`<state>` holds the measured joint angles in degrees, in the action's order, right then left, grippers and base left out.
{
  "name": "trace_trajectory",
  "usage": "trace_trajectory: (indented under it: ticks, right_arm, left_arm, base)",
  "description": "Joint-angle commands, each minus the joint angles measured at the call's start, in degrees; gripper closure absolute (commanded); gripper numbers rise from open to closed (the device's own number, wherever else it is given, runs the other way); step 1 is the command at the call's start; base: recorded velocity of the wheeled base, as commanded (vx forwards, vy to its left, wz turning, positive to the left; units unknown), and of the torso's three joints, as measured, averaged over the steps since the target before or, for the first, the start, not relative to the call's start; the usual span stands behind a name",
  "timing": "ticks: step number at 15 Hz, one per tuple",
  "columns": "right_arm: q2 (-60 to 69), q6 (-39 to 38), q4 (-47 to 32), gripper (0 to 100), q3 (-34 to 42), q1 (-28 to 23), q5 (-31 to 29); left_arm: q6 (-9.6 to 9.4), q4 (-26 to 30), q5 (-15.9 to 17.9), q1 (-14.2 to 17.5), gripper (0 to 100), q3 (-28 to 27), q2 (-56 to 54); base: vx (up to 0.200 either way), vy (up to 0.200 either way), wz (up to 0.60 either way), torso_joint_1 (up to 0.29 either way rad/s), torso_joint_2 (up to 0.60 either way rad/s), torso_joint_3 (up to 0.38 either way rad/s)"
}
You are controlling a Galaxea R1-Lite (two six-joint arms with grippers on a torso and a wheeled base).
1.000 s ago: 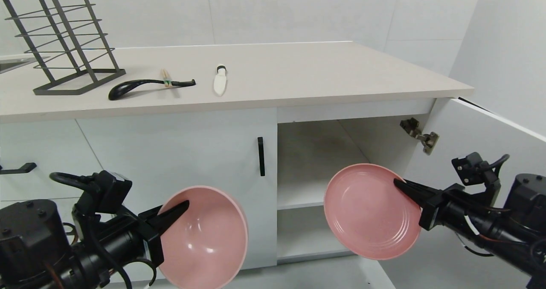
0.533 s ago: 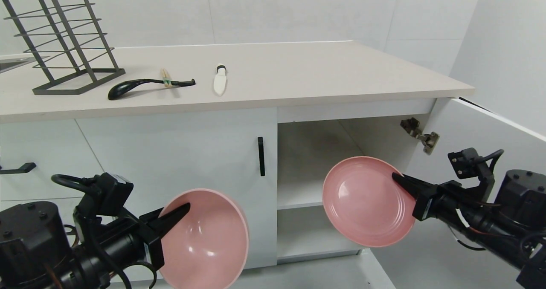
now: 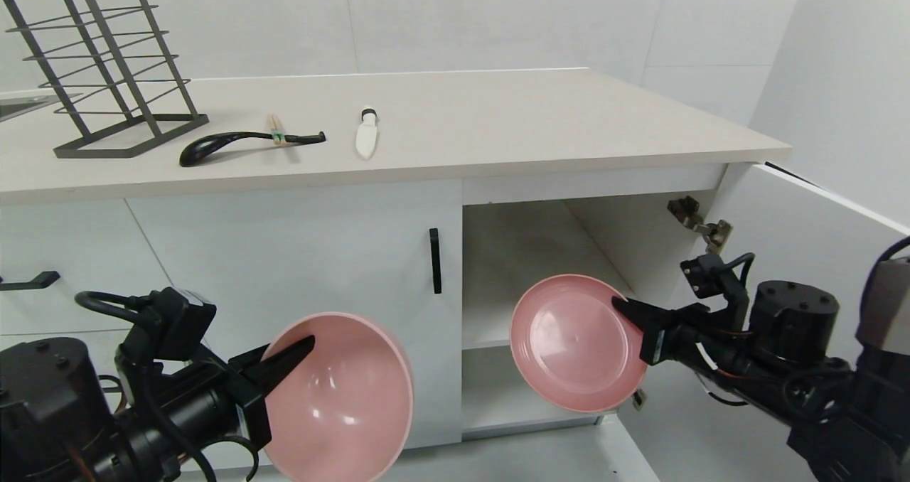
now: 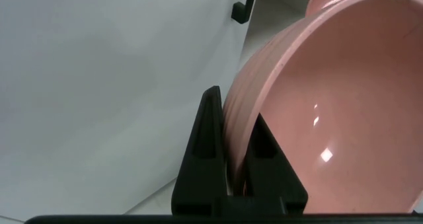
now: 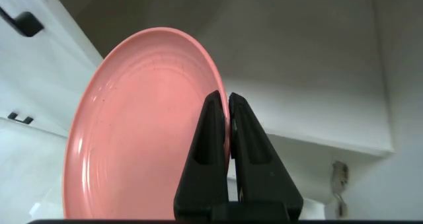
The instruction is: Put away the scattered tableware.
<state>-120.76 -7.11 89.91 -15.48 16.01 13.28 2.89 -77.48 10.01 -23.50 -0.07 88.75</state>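
Our right gripper [image 3: 625,310] clamps the plate [image 3: 569,343], our left gripper [image 3: 298,350] the bowl [image 3: 348,404], each by its rim. We should level the plate over the shelf [image 3: 487,325] before releasing.

Kitchen corner, white tiled walls [image 3: 498,20].
Beige counter [image 3: 498,112] over white cabinets [image 3: 298,254]; right cabinet door [image 3: 796,219] open, shelf [image 3: 487,329] inside, grey floor [image 3: 512,457].

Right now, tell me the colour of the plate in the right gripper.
Pink, with faint concentric rings. The plate shows best in the right wrist view.
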Motion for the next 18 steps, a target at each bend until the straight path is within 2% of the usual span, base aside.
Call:
trace_trajectory:
  ticks: [1, 5, 8, 10, 18]
  right_arm:
    - [-9.6, -0.1, 0.1, 100, -6.2, 0.6, 0.2]
    - [-15.1, -0.3, 0.1, 100, -12.1, 1.3, 0.1]
    - [-19.1, -7.4, 0.1, 100, -20.4, 2.1, -0.2]
    - [-21.3, -9.2, 0.1, 100, -23.5, 2.0, -0.4]
    - [-27.0, -9.5, 0.1, 100, -26.6, 1.0, -1.6]
  left_arm:
    - [0.01, 0.0, 0.0, 0.2, 100, 0.1, -0.1]
    - [0.01, -0.7, 0.0, 0.0, 100, 0.1, -0.1]
    - [-0.25, -0.7, -0.1, 0.1, 100, 0.1, 0.0]
    - [-0.25, -0.8, -0.1, 0.1, 100, 0.1, -0.3]
    - [-0.34, -0.3, -0.1, -0.5, 100, 0.1, -0.3]
  base:
    - [0.000, 0.000, 0.00, 0.000, 0.00, 0.000]
    - [0.000, 0.000, 0.00, 0.000, 0.00, 0.000]
    - [0.133, 0.000, 0.00, 0.003, 0.00, 0.003]
    - [0.100, 0.000, 0.00, -0.006, 0.00, 0.004]
    - [0.000, 0.000, 0.00, 0.000, 0.00, 0.000]
